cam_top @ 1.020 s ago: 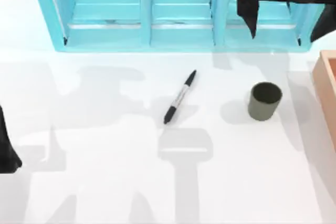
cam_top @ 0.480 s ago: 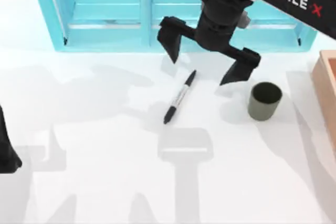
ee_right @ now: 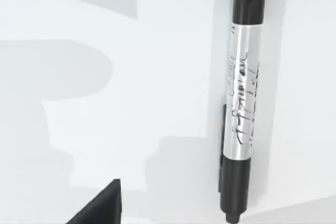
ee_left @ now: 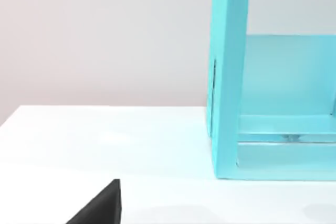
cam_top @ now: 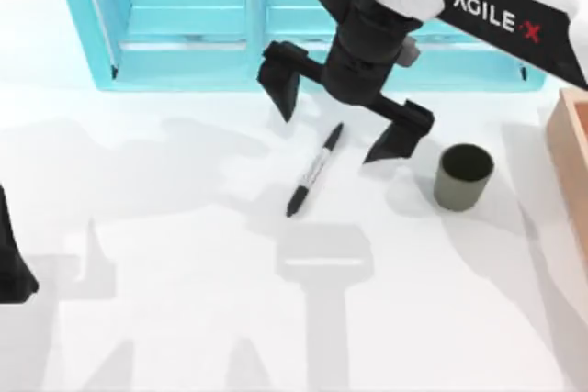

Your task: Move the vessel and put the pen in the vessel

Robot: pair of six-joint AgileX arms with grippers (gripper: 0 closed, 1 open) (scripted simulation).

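The pen [cam_top: 313, 171], a slim black marker with a pale label, lies diagonally on the white table near the middle. In the right wrist view the pen [ee_right: 242, 103] lies flat and untouched, with one fingertip [ee_right: 102, 208] well off to its side. My right gripper [cam_top: 335, 112] hovers open over the pen's far end, its fingers spread wide on either side. The vessel [cam_top: 463, 176], a small olive-green cup with a dark inside, stands upright to the right of the pen. My left gripper [cam_top: 11, 268] sits parked at the table's left edge, open and holding nothing.
A turquoise shelf unit [cam_top: 184, 39] runs along the back of the table, its end panel [ee_left: 228, 77] close in the left wrist view. A tan wooden box [cam_top: 571, 149] stands at the right edge, beside the vessel. Bare white table stretches across the front.
My right arm swung in from the back right to above the pen, then shifted slightly left and nearer. The pen, the vessel and the left arm stayed still.
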